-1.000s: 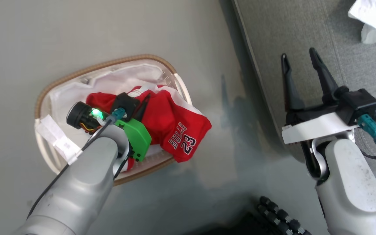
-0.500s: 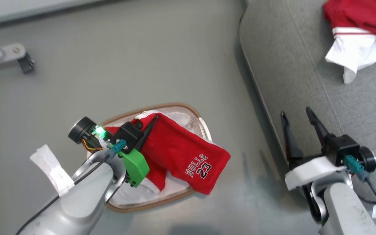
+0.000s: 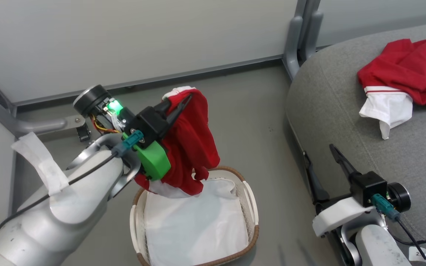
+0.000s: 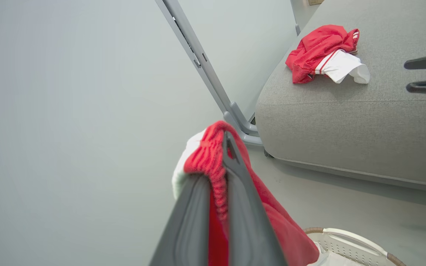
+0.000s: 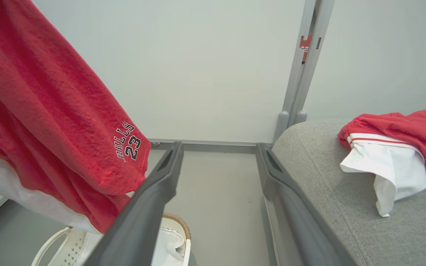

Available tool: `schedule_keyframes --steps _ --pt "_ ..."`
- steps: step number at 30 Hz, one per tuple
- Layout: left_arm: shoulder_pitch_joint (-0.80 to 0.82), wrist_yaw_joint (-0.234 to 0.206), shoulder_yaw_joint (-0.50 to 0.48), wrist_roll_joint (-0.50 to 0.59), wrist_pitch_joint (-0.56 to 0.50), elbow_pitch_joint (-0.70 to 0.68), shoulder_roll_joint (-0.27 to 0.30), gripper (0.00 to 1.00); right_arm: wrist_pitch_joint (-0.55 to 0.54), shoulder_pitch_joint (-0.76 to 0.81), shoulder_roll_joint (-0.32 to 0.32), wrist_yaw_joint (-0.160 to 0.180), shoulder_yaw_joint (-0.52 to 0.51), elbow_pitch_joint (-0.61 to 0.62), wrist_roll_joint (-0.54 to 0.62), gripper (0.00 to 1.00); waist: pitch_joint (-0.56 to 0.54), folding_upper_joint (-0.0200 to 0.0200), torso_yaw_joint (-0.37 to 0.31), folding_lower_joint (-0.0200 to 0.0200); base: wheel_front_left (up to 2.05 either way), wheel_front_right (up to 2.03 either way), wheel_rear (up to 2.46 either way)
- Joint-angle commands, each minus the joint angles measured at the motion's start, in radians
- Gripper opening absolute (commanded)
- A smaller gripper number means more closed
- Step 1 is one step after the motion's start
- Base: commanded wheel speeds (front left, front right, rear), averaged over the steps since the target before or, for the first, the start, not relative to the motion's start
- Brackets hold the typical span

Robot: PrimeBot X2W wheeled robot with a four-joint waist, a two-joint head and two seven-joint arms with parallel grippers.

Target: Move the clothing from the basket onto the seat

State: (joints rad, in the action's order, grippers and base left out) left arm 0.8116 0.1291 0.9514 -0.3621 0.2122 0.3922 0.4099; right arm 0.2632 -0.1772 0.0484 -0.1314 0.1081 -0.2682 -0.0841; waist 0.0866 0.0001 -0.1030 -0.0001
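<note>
My left gripper (image 3: 183, 103) is shut on the waistband of the red shorts (image 3: 194, 147) and holds them up in the air. The shorts hang over the far left rim of the basket (image 3: 252, 199), whose white liner (image 3: 194, 229) lies bare. In the left wrist view the closed fingers (image 4: 235, 173) pinch the gathered band of the shorts (image 4: 209, 159). The right wrist view shows the "BULLS 23" lettering on the shorts (image 5: 50, 111). A second red and white garment (image 3: 409, 70) lies on the grey seat (image 3: 346, 122). My right gripper (image 3: 324, 162) is open beside the seat's edge.
A pale wall with a grey metal post (image 3: 296, 40) stands behind the seat's corner. A metal frame leg (image 3: 31, 125) runs along the floor at the left. Grey floor (image 3: 250, 122) lies between the basket and the seat.
The head camera has tilted up. My left gripper has lifted the red shorts out of the basket, so they now hang above it. The right gripper stays open.
</note>
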Motion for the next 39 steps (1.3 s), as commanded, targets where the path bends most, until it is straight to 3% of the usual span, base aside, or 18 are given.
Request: schedule_keyframes --steps 1,6,19,34,39 --pt "0.023 0.002 -0.008 -0.011 -0.006 -0.008 0.012 0.0 0.002 -0.016 0.004 0.001 0.014 -0.003 0.008 1.0 -0.064 -0.0001 0.032 0.0001 0.0 0.0 0.0" --pt "0.068 -0.003 -0.035 -0.037 -0.014 -0.005 0.007 0.0 0.002 -0.057 0.004 0.001 0.078 -0.002 0.013 1.0 -0.077 -0.0001 0.029 0.0001 0.0 0.0 0.0" --pt "0.143 -0.008 -0.01 -0.039 -0.069 -0.016 -0.068 0.0 0.002 -0.13 0.004 0.001 0.359 -0.092 -0.043 1.0 -0.096 -0.0001 0.044 0.0001 0.0 0.0 0.0" --pt "0.187 -0.002 0.061 -0.053 -0.13 -0.174 -0.119 0.0 0.002 -0.201 0.004 0.001 0.288 -0.173 0.004 1.0 -0.11 -0.0001 0.086 0.0001 0.0 0.0 0.0" --pt "0.191 -0.002 0.079 -0.058 -0.137 -0.243 -0.129 0.0 0.002 -0.237 0.004 0.001 0.354 -0.198 -0.03 1.0 -0.113 -0.0001 0.097 0.0001 0.0 0.0 0.0"
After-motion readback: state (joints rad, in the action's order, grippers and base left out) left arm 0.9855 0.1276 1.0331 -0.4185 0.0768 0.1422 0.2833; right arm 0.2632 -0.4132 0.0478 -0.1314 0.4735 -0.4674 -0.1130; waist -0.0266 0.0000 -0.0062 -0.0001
